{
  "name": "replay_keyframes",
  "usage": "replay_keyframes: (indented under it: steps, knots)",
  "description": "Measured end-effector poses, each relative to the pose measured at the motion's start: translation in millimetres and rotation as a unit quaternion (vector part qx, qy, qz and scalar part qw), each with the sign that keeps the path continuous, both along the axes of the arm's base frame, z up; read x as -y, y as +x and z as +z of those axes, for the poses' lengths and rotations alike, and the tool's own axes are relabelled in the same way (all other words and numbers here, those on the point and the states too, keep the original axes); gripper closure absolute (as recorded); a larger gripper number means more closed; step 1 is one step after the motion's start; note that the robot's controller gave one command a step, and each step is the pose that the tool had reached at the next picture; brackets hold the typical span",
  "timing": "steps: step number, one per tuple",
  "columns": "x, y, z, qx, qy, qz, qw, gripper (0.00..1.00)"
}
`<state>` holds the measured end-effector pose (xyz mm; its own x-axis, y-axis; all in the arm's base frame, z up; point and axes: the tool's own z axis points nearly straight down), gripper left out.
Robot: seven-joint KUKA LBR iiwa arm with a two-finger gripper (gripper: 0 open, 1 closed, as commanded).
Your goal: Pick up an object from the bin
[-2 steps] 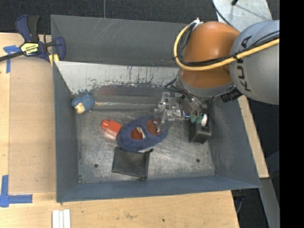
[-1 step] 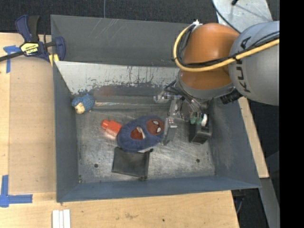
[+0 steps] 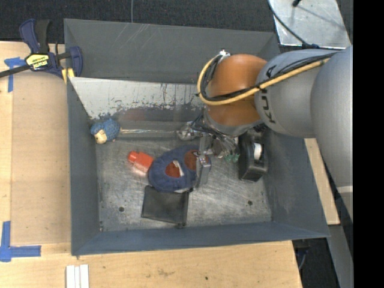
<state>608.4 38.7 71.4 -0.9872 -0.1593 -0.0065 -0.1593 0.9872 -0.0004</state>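
The pincer (image 3: pixel 203 159) sits at the right edge of a round blue thing (image 3: pixel 163 177) in the grey bin (image 3: pixel 84 185). Left of that blue thing lies an orange-red piece (image 3: pixel 140 159), just below it a flat dark square (image 3: pixel 164 206), right of it a black block (image 3: pixel 252 159)

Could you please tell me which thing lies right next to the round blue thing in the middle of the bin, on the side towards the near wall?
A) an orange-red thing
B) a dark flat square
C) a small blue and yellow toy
B: the dark flat square lies against the near edge of the round blue thing, whereas the orange-red thing is to its left and the blue and yellow toy is off by the far left corner.
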Motion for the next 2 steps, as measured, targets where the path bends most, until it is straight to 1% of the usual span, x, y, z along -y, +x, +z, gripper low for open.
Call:
replay_keyframes:
  steps: [1,2]
  knots:
    - [-1,5.3,7,0.0102,0.001,0.0,0.9999,1.0]
    - [-3,14.3,174,0.0039,0.0,0.047,0.9989,1.0]
